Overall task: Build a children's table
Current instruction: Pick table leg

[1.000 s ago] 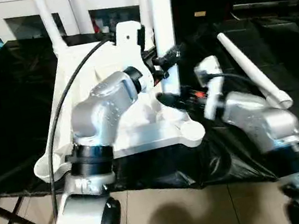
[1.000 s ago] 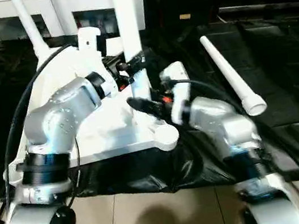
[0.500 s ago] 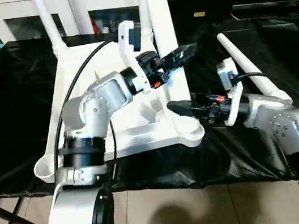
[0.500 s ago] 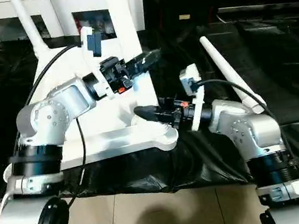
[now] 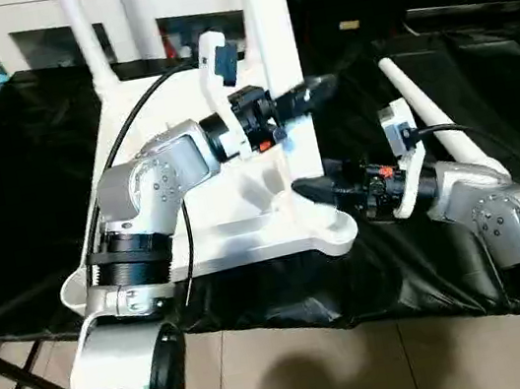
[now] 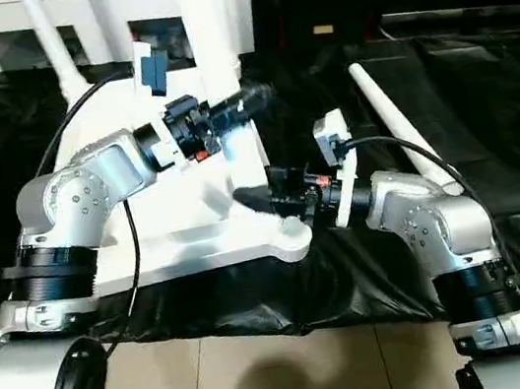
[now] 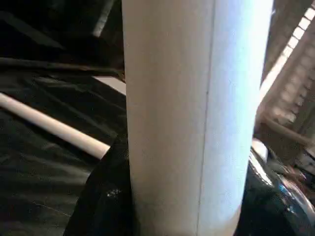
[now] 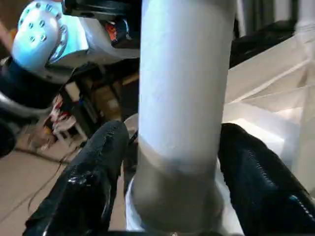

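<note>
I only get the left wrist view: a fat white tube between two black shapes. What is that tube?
Observer: A table leg, standing upright in the near right corner socket of the upturned white tabletop.
Operator: Is the other arm busy?
Observer: The right gripper straddles the same leg lower down, just above the socket.
Operator: Any legs left to fit?
Observer: One loose leg lies on the black sheet, and the near left socket is empty.

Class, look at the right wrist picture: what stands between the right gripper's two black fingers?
In the right wrist view, the near-corner table leg, a white upright tube, stands between the right gripper fingers, with gaps on both sides.
</note>
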Controlling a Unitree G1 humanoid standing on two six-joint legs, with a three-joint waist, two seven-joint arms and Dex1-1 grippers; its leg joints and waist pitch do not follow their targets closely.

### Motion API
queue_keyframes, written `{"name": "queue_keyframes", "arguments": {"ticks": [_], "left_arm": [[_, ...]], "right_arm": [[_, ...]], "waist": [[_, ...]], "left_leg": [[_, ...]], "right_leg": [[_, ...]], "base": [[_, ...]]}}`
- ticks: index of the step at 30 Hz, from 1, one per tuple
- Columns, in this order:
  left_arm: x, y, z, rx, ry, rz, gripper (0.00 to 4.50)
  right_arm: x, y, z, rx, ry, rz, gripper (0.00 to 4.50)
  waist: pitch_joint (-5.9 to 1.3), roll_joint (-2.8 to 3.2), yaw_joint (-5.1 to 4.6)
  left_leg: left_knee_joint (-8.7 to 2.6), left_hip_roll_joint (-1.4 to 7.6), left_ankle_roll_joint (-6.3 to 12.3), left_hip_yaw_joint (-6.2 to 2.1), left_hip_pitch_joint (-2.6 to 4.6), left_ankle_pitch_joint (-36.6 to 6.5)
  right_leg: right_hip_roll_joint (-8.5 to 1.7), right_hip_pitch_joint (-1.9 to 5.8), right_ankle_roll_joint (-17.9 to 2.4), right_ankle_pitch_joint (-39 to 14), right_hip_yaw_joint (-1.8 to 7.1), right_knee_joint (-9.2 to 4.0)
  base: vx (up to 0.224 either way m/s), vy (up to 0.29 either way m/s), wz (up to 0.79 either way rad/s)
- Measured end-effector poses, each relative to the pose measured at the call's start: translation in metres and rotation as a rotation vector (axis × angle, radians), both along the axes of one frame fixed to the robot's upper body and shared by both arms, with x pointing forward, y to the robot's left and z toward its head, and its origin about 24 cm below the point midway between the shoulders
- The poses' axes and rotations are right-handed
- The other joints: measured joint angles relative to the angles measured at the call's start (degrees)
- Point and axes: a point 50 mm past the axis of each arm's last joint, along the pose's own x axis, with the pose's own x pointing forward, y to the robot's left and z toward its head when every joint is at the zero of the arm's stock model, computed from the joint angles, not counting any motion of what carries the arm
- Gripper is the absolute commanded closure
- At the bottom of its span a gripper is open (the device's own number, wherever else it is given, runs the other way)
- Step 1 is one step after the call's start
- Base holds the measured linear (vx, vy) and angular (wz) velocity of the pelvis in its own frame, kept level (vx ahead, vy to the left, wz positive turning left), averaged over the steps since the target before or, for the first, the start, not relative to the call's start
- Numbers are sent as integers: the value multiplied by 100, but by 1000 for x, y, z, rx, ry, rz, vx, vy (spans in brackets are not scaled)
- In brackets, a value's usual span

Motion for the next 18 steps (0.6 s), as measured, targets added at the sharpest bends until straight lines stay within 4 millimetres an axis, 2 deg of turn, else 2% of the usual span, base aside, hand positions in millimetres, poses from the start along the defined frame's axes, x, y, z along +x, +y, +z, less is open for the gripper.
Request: {"name": "queue_keyframes", "arguments": {"ticks": [7,18], "left_arm": [[-14,-7,-3,22,-23,-150,262],[-19,-13,-4,27,-25,-216,262]], "right_arm": [[-2,1,1,-20,39,116,139],[-5,3,-1,-33,76,212,139]], "waist": [[-1,-2,14],[-1,-3,49]], "left_leg": [[0,1,0,0,1,0],[1,1,0,1,1,0]], "right_leg": [[0,0,0,0,-1,0],[0,0,0,0,0,1]], "base": [[0,0,0],[0,0,0]]}}
